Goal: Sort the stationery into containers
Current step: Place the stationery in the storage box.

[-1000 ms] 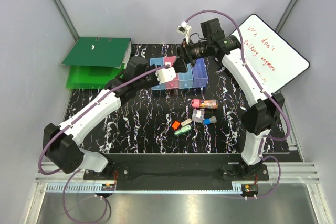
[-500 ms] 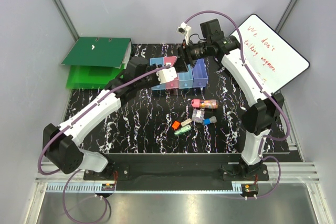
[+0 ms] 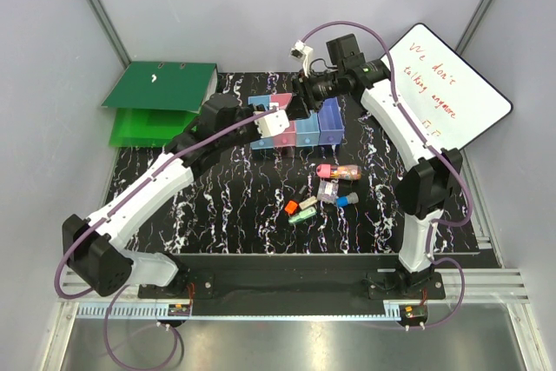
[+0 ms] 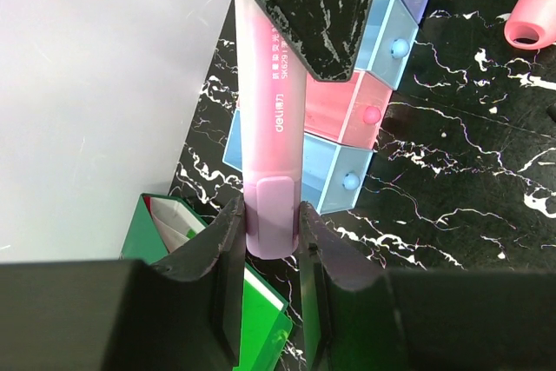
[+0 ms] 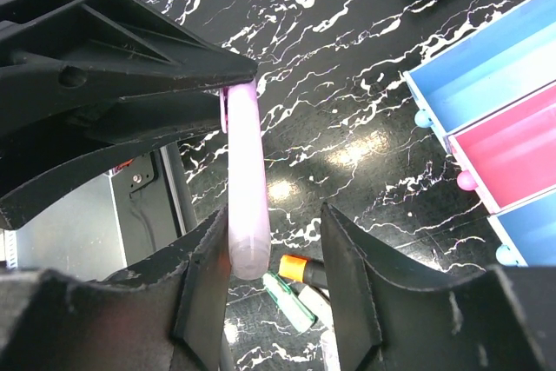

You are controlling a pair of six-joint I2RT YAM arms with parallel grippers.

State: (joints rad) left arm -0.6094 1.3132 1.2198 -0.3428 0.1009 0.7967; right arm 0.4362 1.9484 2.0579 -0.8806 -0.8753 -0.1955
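Pink pen touches one right jaw, other jaw clear.

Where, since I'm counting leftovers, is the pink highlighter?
Left wrist view: pink highlighter clamped in left claw near the bin row, far end inside the right claw.

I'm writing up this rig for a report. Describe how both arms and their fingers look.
The left arm and right arm share white links, black joints and black bases. A loose purple cable loops along each. The left fingers and right fingers are black, angular and matte.
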